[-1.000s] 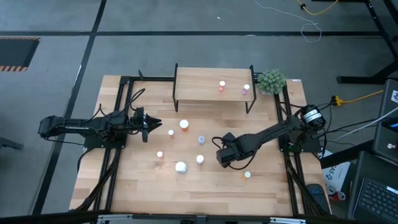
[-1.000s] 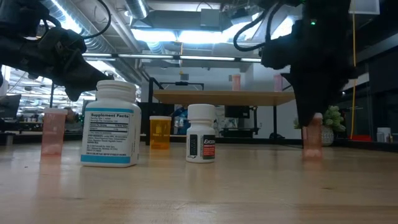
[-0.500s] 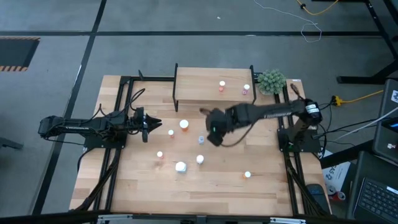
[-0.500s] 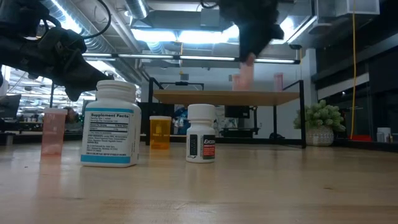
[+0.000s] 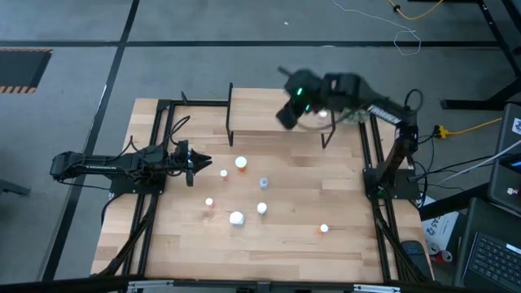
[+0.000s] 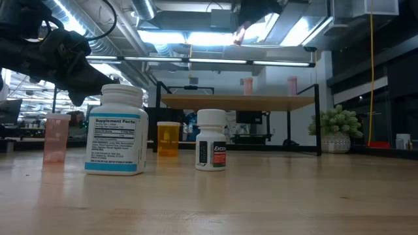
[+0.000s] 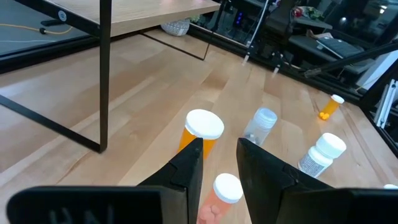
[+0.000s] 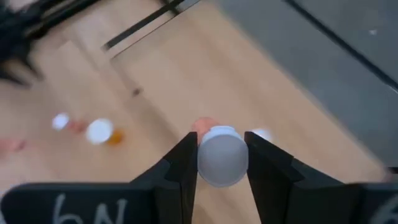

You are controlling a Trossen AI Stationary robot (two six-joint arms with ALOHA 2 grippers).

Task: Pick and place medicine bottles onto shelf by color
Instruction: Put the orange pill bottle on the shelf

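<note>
My right gripper (image 5: 290, 112) hangs high over the shelf (image 5: 252, 118), shut on a small pink medicine bottle with a white cap (image 8: 222, 155). In the low view it shows at the picture's top (image 6: 243, 26). Two pink bottles (image 6: 247, 86) (image 6: 292, 85) stand on the shelf board. Several more bottles stand on the table: an orange one (image 5: 241, 163), a blue one (image 5: 264, 183) and a white one (image 5: 237, 218). My left gripper (image 5: 203, 160) waits at the table's left, open, pointing level at the orange bottle (image 7: 200, 132). My right gripper pinches the pink bottle between its two fingers at the white-capped end (image 8: 206, 158), one finger on each side. The fingers slant down from above. The cap faces back toward the wrist and the pink body (image 8: 202, 126) points away. The bottle is lifted clear, above the shelf.
A green plant (image 6: 336, 127) stands at the far right beside the shelf. Black shelf legs (image 5: 230, 122) rise from the table. More bottles stand near the front (image 5: 324, 229) (image 5: 209, 203) (image 5: 261, 208). Bare wood lies along the near edge.
My right gripper has risen from the table's near right part and swung toward the far edge, ending high over the shelf, tipping less steeply downward. The pink bottle has gone with it, lifted clear off the table.
</note>
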